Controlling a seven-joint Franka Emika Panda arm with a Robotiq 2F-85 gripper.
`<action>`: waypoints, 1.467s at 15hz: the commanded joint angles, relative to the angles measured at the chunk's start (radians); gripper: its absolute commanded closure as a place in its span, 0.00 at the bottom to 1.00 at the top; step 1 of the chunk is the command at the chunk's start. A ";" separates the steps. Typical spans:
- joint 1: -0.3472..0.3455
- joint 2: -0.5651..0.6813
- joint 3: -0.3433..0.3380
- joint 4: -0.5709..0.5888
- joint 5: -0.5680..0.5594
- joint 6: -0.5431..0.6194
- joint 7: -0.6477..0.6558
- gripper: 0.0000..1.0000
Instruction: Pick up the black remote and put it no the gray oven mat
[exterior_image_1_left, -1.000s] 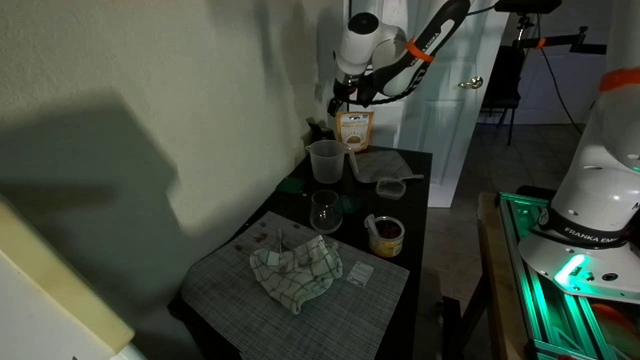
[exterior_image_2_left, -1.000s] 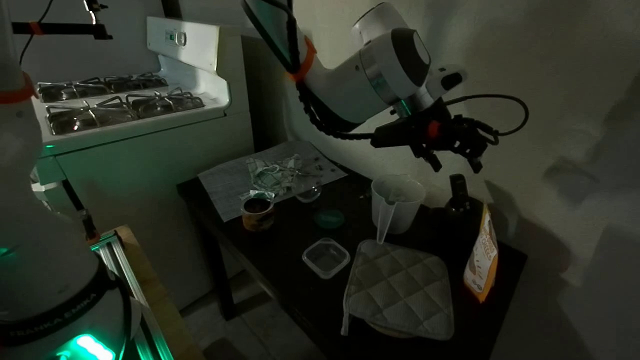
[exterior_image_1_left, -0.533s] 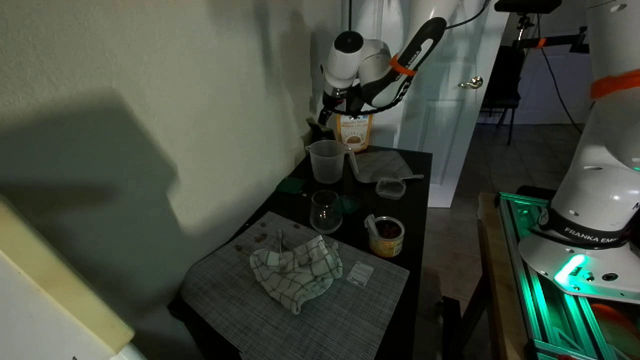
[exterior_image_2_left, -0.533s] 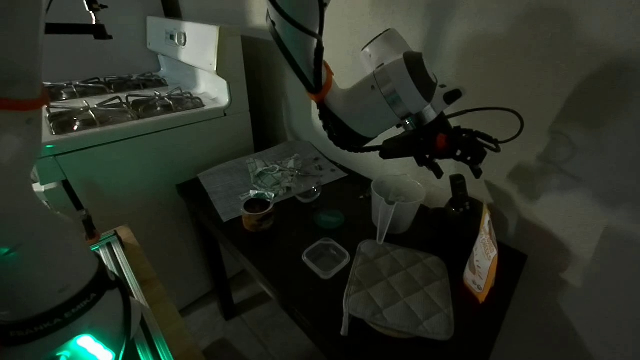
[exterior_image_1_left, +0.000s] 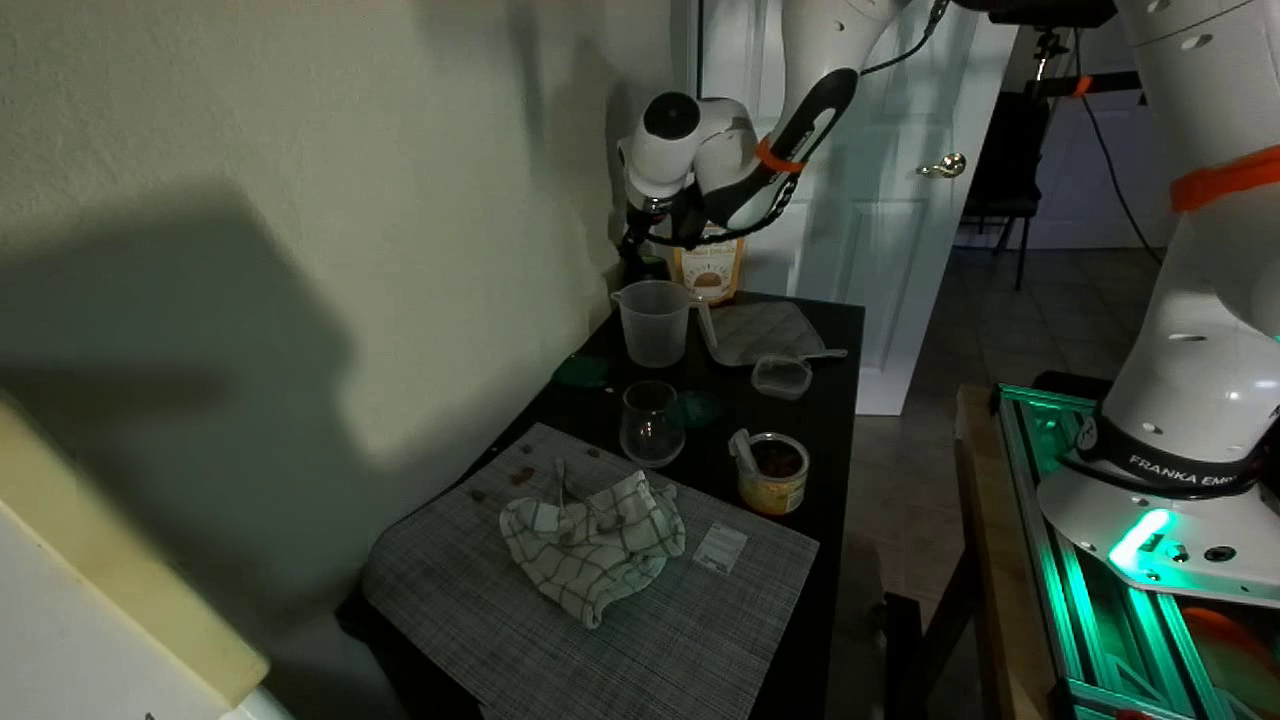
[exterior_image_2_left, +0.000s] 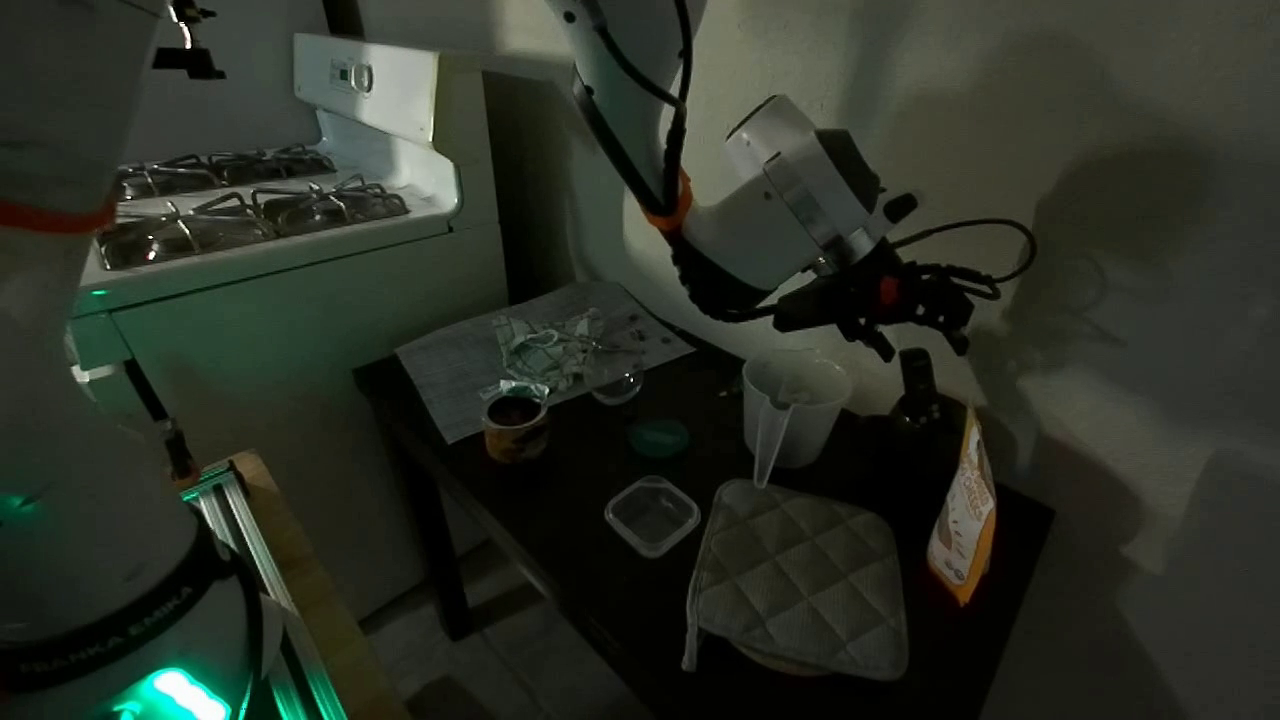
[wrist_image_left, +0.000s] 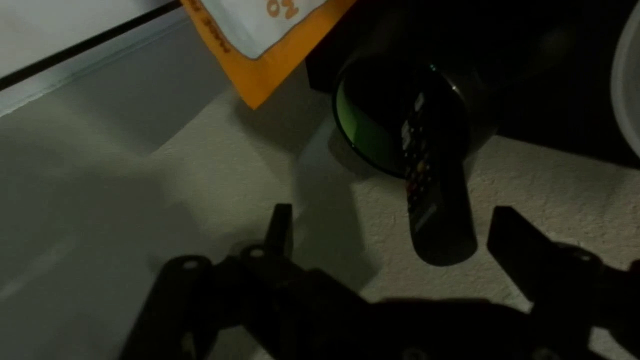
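Observation:
The black remote (wrist_image_left: 440, 220) stands tilted in a dark cup with a green inside (wrist_image_left: 367, 130), its upper end sticking out. The remote also shows in an exterior view (exterior_image_2_left: 917, 375). My gripper (wrist_image_left: 392, 209) is open and empty; in the wrist view the remote's end appears between the fingers, nearer the right one, apart from both. In an exterior view my gripper (exterior_image_2_left: 922, 349) hangs just above the remote. The gray placemat (exterior_image_1_left: 450, 590), large and woven, lies at the table end away from the cup; it also shows in an exterior view (exterior_image_2_left: 460, 385).
A clear measuring jug (exterior_image_2_left: 795, 425) and an orange-edged bag (exterior_image_2_left: 965, 520) flank the cup. A quilted gray pad (exterior_image_2_left: 810, 580) lies before them. A checked towel (exterior_image_1_left: 600, 560) lies on the mat, with a stemless glass (exterior_image_1_left: 652, 430) and a can (exterior_image_1_left: 772, 475) near it. The wall is close behind.
The arm has lowered toward the cup and, in an exterior view, moved left toward the wall. The gripper stays open. The remote and the other things have not moved.

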 joint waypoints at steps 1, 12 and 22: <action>0.035 0.074 -0.041 0.062 -0.061 0.037 0.121 0.00; 0.103 0.121 -0.098 0.091 -0.085 0.018 0.222 0.81; 0.185 -0.113 -0.164 -0.092 -0.137 0.009 0.295 0.94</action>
